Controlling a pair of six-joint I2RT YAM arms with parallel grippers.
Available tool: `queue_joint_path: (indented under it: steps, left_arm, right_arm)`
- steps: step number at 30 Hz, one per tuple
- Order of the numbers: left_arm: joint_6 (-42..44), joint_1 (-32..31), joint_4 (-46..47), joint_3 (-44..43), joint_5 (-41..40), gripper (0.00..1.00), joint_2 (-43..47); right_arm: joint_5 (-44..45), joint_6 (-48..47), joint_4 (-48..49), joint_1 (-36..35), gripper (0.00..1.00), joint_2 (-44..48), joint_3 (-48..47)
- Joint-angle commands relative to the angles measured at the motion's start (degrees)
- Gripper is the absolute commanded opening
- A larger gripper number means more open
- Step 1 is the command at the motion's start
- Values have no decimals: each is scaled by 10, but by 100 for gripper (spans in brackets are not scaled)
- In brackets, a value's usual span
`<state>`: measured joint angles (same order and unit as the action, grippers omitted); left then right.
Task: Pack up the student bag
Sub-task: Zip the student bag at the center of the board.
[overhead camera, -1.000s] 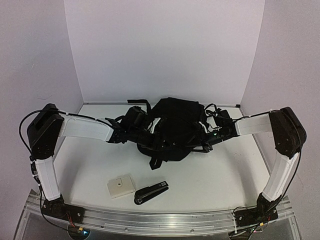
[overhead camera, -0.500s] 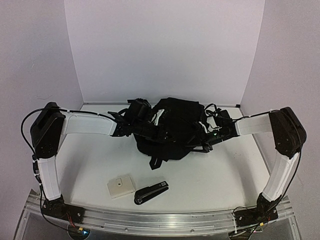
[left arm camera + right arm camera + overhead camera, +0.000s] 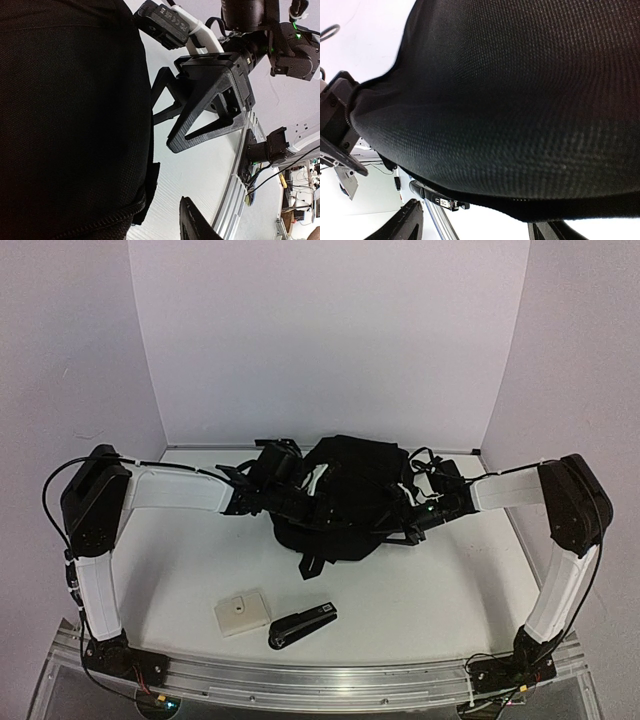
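The student bag [image 3: 350, 495] is a large black fabric backpack at the back middle of the table, its straps spilling forward. My left gripper [image 3: 298, 502] is at the bag's left side. In the left wrist view the bag [image 3: 70, 115] fills the left half. Only one finger [image 3: 195, 225] shows, close to the fabric, and the jaws look open at the bag's edge. My right gripper [image 3: 415, 514] is at the bag's right side. In the right wrist view its fingers [image 3: 405, 222] stand wide apart, with the bag's lower edge [image 3: 485, 100] between them.
A black stapler [image 3: 302, 624] and a small white box [image 3: 241, 612] lie near the table's front edge, left of centre. White walls close in the back and sides. A metal rail [image 3: 320, 680] runs along the front. The right gripper also shows in the left wrist view [image 3: 210, 105].
My left arm has risen and moved back and right. The bag's left side has hardly moved. The right arm has not moved.
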<state>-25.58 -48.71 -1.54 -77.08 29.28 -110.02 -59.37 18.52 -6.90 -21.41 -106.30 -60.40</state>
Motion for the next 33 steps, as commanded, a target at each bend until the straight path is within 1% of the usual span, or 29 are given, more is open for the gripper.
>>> queue_joint_path:
  steps: [1,11,16,25,30,33]
  left_arm:
    - [1,-2,-2,6,-8,35,14]
    - [9,-7,-11,1,-2,13,24]
    - [11,-14,-15,10,-1,0,39]
    - [33,-55,-70,7,-10,0,66]
    - [50,-71,-109,-15,-36,2,72]
    - [67,-87,-130,-30,-63,0,65]
  right_arm:
    - [3,-3,12,1,71,15,-8]
    - [4,-3,12,2,71,13,-11]
    - [4,-3,12,2,70,13,-15]
    - [24,2,11,19,67,6,-27]
    - [39,3,11,25,67,-6,-39]
    - [44,4,10,26,67,-11,-46]
